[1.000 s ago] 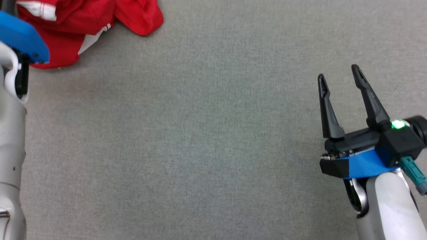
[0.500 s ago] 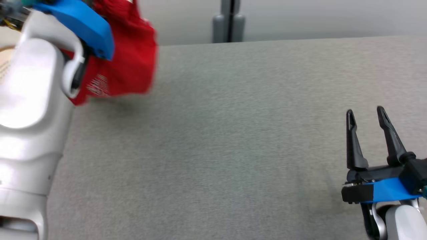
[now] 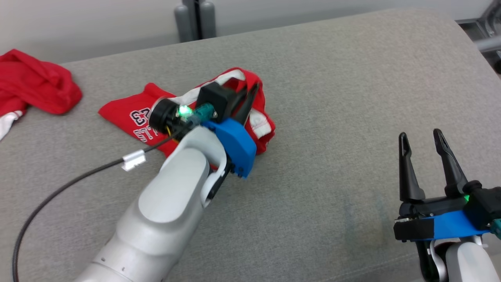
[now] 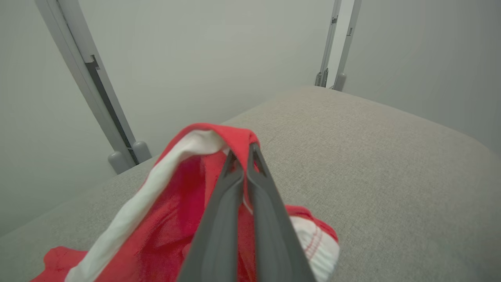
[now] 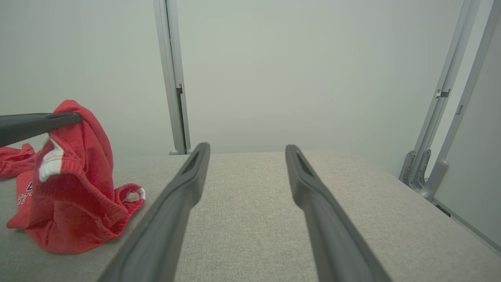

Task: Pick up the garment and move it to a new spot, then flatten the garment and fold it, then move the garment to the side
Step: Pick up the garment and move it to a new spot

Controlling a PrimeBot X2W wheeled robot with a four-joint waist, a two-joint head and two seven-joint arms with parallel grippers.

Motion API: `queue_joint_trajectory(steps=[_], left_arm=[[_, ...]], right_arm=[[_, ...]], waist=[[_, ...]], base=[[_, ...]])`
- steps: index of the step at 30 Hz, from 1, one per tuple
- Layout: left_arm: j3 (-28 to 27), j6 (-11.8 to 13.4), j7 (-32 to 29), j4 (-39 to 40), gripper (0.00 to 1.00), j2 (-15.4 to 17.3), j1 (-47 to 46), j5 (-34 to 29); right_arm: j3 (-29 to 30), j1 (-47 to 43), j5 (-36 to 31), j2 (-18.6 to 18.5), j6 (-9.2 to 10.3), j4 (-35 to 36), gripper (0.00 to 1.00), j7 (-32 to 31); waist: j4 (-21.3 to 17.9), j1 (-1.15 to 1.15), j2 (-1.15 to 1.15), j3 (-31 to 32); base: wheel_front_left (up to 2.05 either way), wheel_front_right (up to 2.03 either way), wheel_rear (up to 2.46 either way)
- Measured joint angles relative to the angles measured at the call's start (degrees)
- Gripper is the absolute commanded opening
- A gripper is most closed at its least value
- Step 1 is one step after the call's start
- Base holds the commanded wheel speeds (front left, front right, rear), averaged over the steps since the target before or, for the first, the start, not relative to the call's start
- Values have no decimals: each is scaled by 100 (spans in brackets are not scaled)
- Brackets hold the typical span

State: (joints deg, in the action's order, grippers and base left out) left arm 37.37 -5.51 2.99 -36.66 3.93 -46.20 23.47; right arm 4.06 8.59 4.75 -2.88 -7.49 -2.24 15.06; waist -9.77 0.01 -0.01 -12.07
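Head and wrist views. We recorded the left gripper (image 3: pixel 250 89) clenched on a fold of the red garment (image 3: pixel 131 113), its two dark fingers pressed together with red cloth and a white band caught between them near the tips (image 4: pixel 243 152). In the right wrist view we saw the pinched fold drawn up into a peak (image 5: pixel 72 113), while the lower part of the garment (image 5: pixel 74 203) lay bunched on the grey padded surface (image 3: pixel 332 98). In the head view the garment sat left of the middle of that surface, toward its far edge, white lettering showing on the flat part. We found the right gripper (image 3: pixel 419 135) at the lower right, well apart from the garment, its fingers spread and nothing between them (image 5: pixel 244 150). A second red cloth (image 3: pixel 35 84) lay crumpled at the far left edge. A black cable (image 3: pixel 58 188) ran along beside the left forearm.
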Motion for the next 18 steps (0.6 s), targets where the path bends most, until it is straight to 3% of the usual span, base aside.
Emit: queue_joint_trajectory(steps=[6, 7, 8, 9, 10, 18], left_arm=[[495, 160, 190, -753, 0, -96, 247, 74], [616, 170, 255, -765, 18, -89, 284, 126], [728, 209, 314, -749, 47, -92, 300, 210], [833, 253, 385, -716, 96, -99, 315, 304], [949, 303, 480, -679, 100, -105, 328, 374], [1630, 560, 958, -434, 100, -109, 378, 904]], right_arm=[[-159, 86, 109, 1, 0, -74, 100, 0], [-176, 86, 118, 0, 0, -92, 100, 0], [-188, 86, 134, 1, 0, -112, 100, 0], [-196, 86, 137, 1, 0, -125, 100, 0], [-196, 84, 140, -1, 0, -142, 100, 0], [-226, 85, 154, 0, 0, -267, 100, 0]], waist=[[-233, 0, 1, -119], [-249, 0, 0, -123], [-261, -1, 0, -126], [-266, -1, 0, -126], [-264, -1, 0, -124], [-37, -1, 0, 1]], base=[[0, 0, 0], [0, 0, 0], [0, 0, 0], [0, 0, 0], [0, 0, 0], [0, 0, 0]])
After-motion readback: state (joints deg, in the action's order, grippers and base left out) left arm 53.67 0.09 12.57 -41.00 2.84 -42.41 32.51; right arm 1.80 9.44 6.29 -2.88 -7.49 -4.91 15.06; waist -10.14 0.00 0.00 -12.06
